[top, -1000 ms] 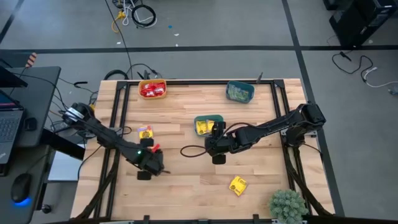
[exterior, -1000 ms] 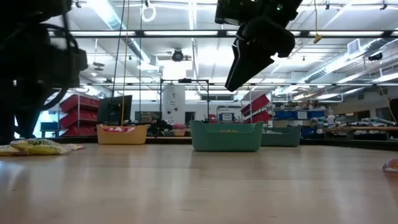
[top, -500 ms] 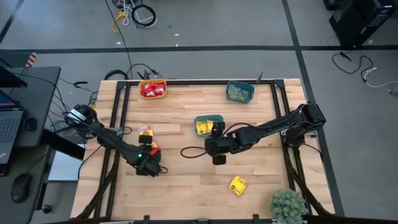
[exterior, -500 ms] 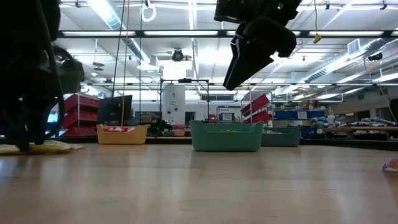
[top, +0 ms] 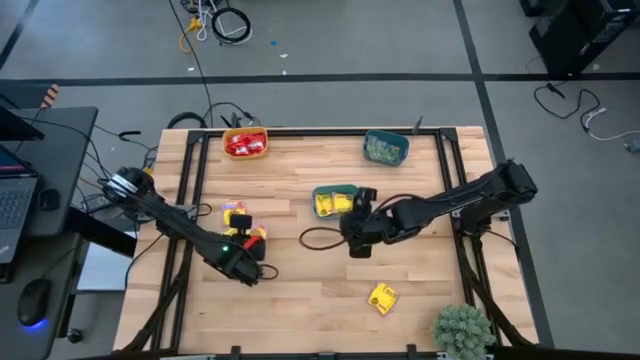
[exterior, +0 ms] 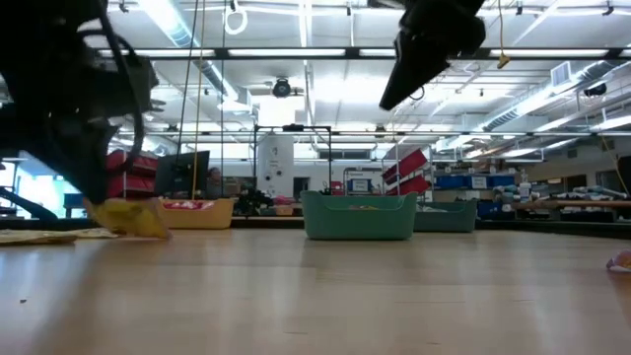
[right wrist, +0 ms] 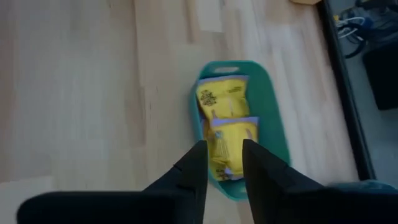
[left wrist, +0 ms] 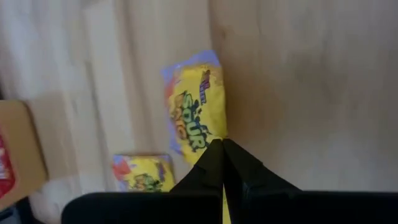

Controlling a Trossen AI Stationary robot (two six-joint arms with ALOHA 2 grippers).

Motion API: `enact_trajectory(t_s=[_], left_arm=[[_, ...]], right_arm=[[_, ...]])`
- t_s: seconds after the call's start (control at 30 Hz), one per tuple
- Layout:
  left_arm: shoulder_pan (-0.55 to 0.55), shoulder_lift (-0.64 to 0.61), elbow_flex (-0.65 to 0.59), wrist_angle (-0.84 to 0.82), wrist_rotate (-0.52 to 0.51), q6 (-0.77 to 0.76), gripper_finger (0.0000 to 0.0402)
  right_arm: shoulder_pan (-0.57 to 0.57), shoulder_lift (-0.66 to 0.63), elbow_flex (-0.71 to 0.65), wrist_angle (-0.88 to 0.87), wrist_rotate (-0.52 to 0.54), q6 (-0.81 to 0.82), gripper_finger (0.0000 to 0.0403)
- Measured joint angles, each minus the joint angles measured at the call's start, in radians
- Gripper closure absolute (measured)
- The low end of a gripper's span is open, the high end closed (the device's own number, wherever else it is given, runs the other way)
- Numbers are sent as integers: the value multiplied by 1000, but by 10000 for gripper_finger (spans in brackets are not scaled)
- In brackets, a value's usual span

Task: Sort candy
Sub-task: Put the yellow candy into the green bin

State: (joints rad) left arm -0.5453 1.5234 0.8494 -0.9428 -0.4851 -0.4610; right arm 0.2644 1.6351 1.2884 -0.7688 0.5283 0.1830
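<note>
Gripping: your left gripper [left wrist: 221, 149] is clamped on a yellow flat wrapped candy packet [left wrist: 194, 112], frame centre.
Right gripper [right wrist: 222, 163]: fingers apart above the teal bowl [right wrist: 274, 118].

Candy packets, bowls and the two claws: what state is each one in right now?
Left gripper: shut on a yellow candy packet, lifted off the table.
Right gripper: open, empty, above the teal bowl.
Teal bowl: holds yellow packets.
Orange bowl: holds red packets.
Far teal bowl: holds greenish packets.
Loose yellow packet: lying on the table.
</note>
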Motion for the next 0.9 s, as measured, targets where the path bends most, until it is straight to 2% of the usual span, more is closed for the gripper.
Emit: enact_trajectory(t_s=[0.37, 0.67, 0.9], left_arm=[[28, -180, 30, 64, -145, 16, 401], [69, -259, 30, 266, -159, 164, 401], [183, -263, 29, 433, -110, 370, 401]], right_arm=[[9, -93, 0, -90, 15, 51, 323], [9, -91, -36, -76, 14, 53, 322], [9, -92, -52, -131, 54, 92, 323]])
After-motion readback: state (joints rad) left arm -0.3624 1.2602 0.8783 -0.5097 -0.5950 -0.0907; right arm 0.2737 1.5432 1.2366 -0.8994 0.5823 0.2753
